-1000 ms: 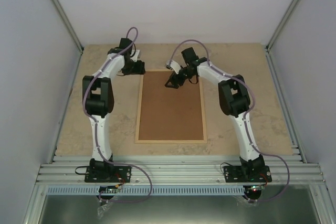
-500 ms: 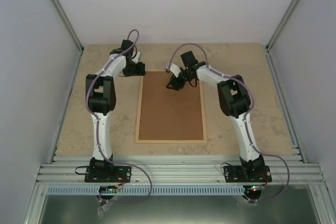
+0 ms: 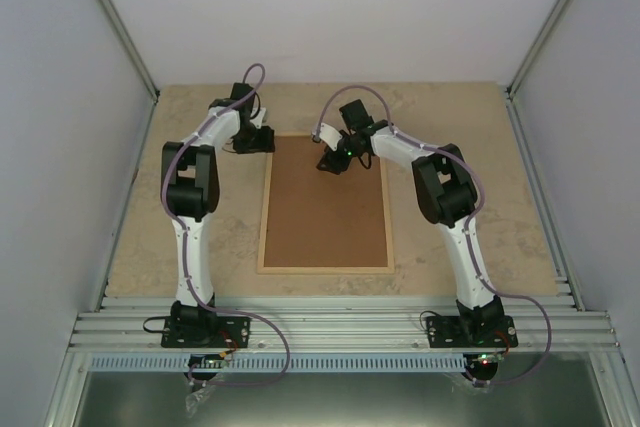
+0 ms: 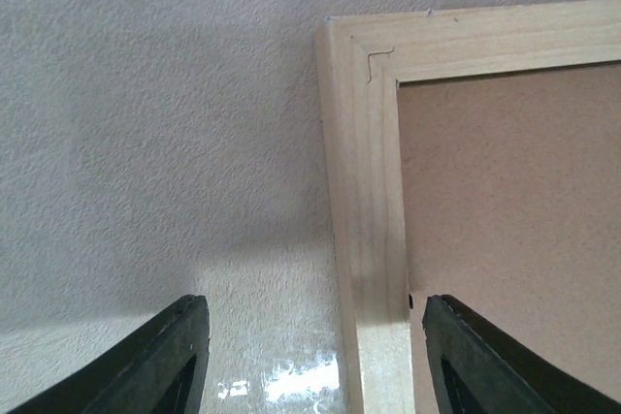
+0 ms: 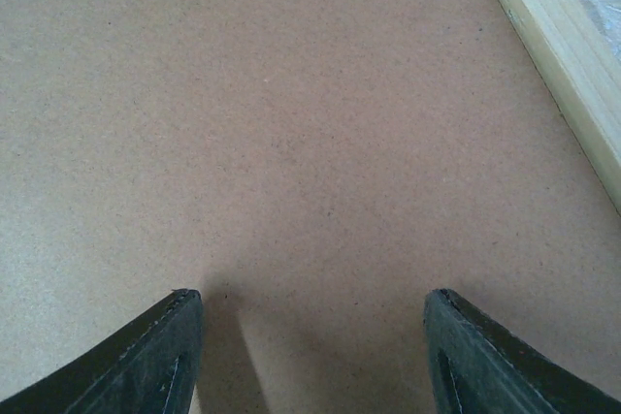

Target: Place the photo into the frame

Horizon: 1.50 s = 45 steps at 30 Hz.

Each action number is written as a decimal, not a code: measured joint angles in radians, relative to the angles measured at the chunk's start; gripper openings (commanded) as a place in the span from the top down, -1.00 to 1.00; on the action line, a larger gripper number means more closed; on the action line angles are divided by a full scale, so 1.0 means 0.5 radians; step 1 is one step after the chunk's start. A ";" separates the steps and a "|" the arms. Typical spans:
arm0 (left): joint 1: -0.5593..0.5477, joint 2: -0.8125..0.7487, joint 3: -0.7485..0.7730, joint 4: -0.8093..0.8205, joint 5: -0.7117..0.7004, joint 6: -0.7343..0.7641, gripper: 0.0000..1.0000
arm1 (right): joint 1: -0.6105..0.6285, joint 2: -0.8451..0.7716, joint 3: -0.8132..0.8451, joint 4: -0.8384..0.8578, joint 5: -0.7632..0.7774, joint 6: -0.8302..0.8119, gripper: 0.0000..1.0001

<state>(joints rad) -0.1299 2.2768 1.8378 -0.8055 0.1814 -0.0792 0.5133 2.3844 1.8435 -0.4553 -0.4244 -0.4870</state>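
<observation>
The pale wood frame [image 3: 263, 227] lies flat on the table, back side up, with the flat brown backing board [image 3: 325, 207] inside it. The photo is hidden. My left gripper [image 3: 258, 139] is open at the frame's far left corner. In the left wrist view it [image 4: 312, 336] straddles the frame's left rail [image 4: 369, 191], holding nothing, with the board [image 4: 514, 220] beside it. My right gripper [image 3: 330, 161] is open and empty just above the far end of the board [image 5: 291, 123]. A frame rail [image 5: 563, 65] shows at the right of the right wrist view.
The beige speckled table top [image 3: 501, 230] is bounded by grey walls on both sides and at the back. A ribbed metal rail [image 3: 340, 317] with both arm bases runs along the near edge.
My left arm has drawn its gripper slightly toward the frame's far left corner. My right wrist has turned a little over the board. The frame has not moved.
</observation>
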 measured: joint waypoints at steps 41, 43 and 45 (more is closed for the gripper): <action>-0.083 0.053 0.036 -0.040 -0.211 0.053 -0.28 | 0.000 -0.005 -0.012 0.015 0.004 0.001 -0.24; -0.082 0.056 0.044 -0.047 -0.210 0.056 -0.35 | 0.000 -0.005 -0.012 0.015 0.005 0.001 -0.24; -0.073 0.052 0.044 -0.042 -0.181 0.066 -0.39 | 0.000 -0.005 -0.012 0.015 0.005 0.001 -0.23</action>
<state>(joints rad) -0.1665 2.3028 1.8599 -0.8265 0.0910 -0.0460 0.5133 2.3817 1.8374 -0.4477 -0.4221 -0.4866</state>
